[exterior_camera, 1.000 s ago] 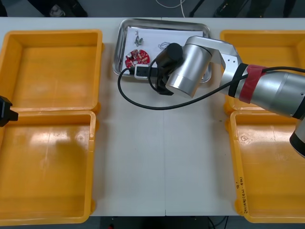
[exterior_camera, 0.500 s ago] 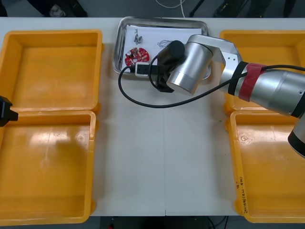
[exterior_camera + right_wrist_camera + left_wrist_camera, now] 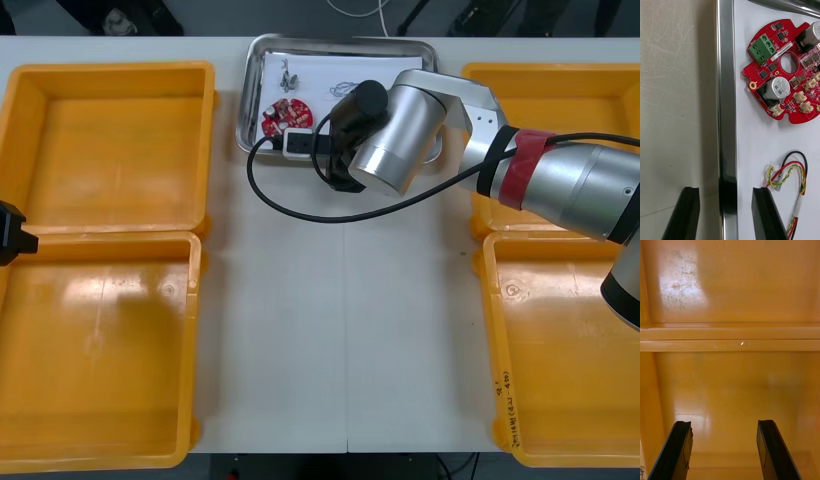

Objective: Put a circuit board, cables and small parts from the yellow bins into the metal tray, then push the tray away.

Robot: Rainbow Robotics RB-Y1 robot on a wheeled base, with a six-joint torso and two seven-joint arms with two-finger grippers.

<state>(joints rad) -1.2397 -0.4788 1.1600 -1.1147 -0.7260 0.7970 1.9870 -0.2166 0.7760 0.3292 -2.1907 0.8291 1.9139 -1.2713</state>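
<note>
Pale table (image 3: 340,320) runs under everything, and low in the right wrist view the right hand (image 3: 724,191) stands with its two black fingers (image 3: 762,210) apart. They straddle the near rim of the tray (image 3: 725,75) without pinching it, one finger outside over the bare table and the other inside over the white lining. The rim runs straight up between them in that view. In the front view the tray's long side lies left to right at the upper middle of the frame, so the whole tray sits just beyond the hand, toward the top edge, which looks like the way the push must go. Just past the inner finger lies a twisted red and yellow cable (image 3: 788,174). Farther in sits the round red circuit board (image 3: 784,71), and small metal parts (image 3: 290,75) rest near the tray's upper left corner. The yellow bins (image 3: 110,68) on both sides look emptied. The left hand (image 3: 10,232) waits at the left edge of the frame, fingers apart over a bin, well away from the tray, so the right arm is plainly the nearer one. Against a second ago, the tray has slid a little toward the top of the frame, and the right arm has followed it.
</note>
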